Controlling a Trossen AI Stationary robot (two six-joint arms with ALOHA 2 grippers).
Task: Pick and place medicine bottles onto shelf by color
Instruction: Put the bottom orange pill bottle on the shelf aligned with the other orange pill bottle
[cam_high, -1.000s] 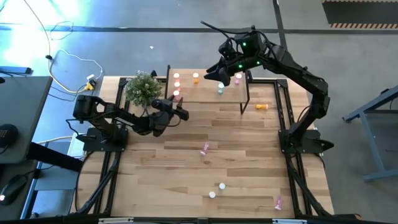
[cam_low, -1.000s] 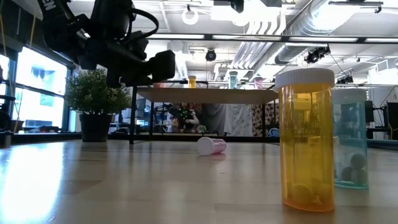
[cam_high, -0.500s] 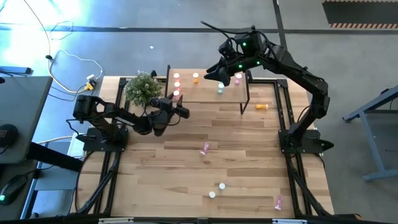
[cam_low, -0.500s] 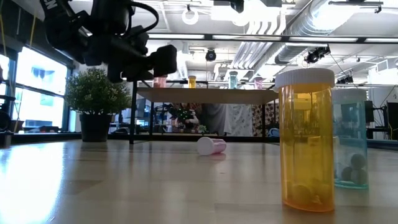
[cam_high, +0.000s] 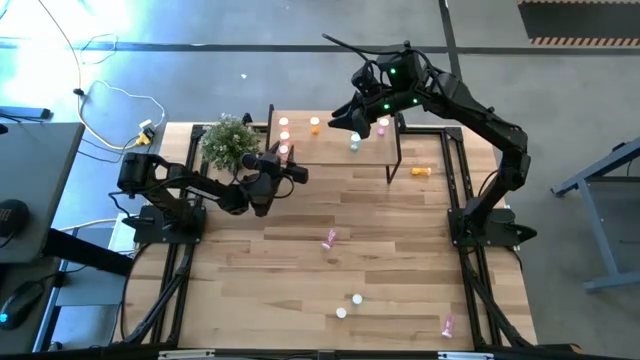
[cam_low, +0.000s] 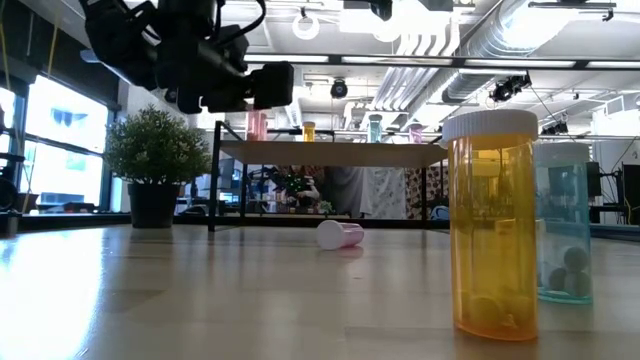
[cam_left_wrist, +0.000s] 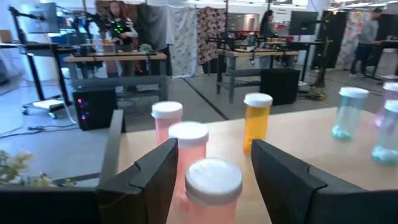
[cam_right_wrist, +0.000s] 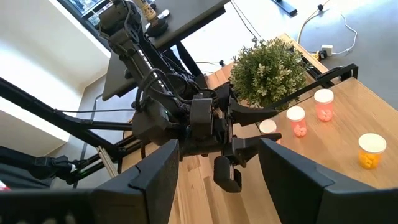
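Holding pills: none

The left pincer (cam_high: 292, 170) has risen and advanced toward the shelf (cam_high: 335, 150).

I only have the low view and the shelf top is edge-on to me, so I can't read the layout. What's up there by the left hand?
Observer: Three pink bottles line up at the left end of the shelf. The left hand is at the front one.
Operator: Any other colour next to them?
Observer: Yes, an orange bottle stands just right of the pink row.
Operator: I can't find the right hand at all.
Observer: The right hand is open and empty. It hangs over the shelf, towards its right side.
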